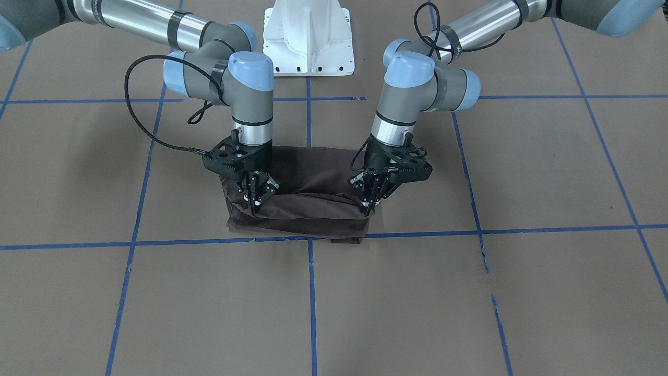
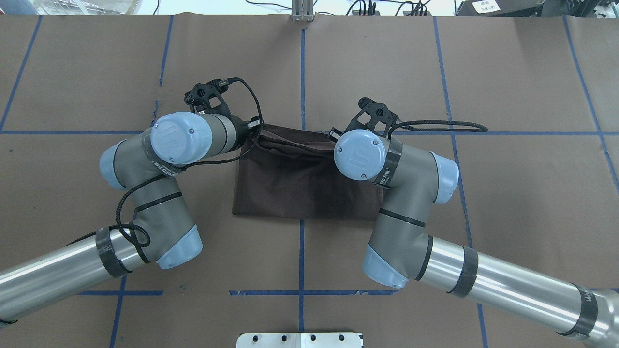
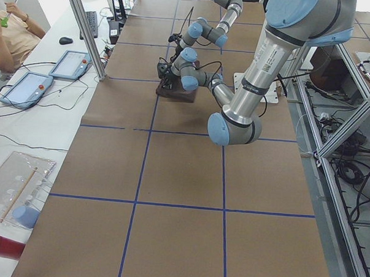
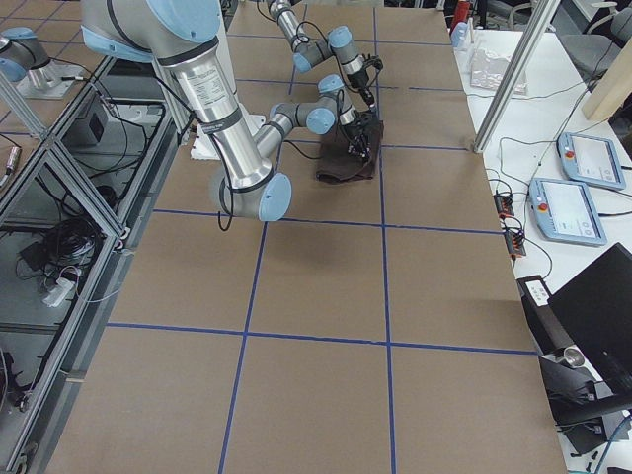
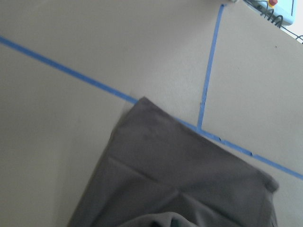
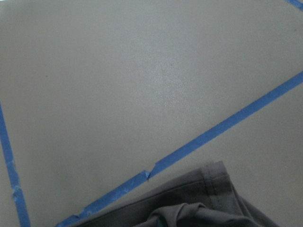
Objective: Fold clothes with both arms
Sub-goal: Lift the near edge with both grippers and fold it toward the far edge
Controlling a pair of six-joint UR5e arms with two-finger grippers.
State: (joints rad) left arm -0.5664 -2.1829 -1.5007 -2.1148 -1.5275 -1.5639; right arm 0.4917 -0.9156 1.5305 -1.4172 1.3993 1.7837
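The dark brown T-shirt [image 1: 308, 216] lies folded into a rectangle at the table's middle [image 2: 304, 188]. My left gripper [image 1: 368, 209] points down at the shirt's far-side corner, its fingers closed on a raised fold of cloth. At the other end of the same edge, my right gripper [image 1: 255, 208] is likewise shut on the fold. A taut ridge of cloth runs between them. In the overhead view both wrists hide the fingertips. The left wrist view shows a shirt corner [image 5: 180, 165] flat on the table. A stitched hem [image 6: 213, 187] shows in the right wrist view.
The white pedestal base [image 1: 308, 42] stands behind the shirt. Blue tape lines [image 1: 312, 292] grid the brown table cover. Beyond the table's far edge a side bench carries tablets [image 3: 27, 85], and a person [image 3: 11, 33] sits there. A red cylinder [image 3: 2, 246] lies near the left end.
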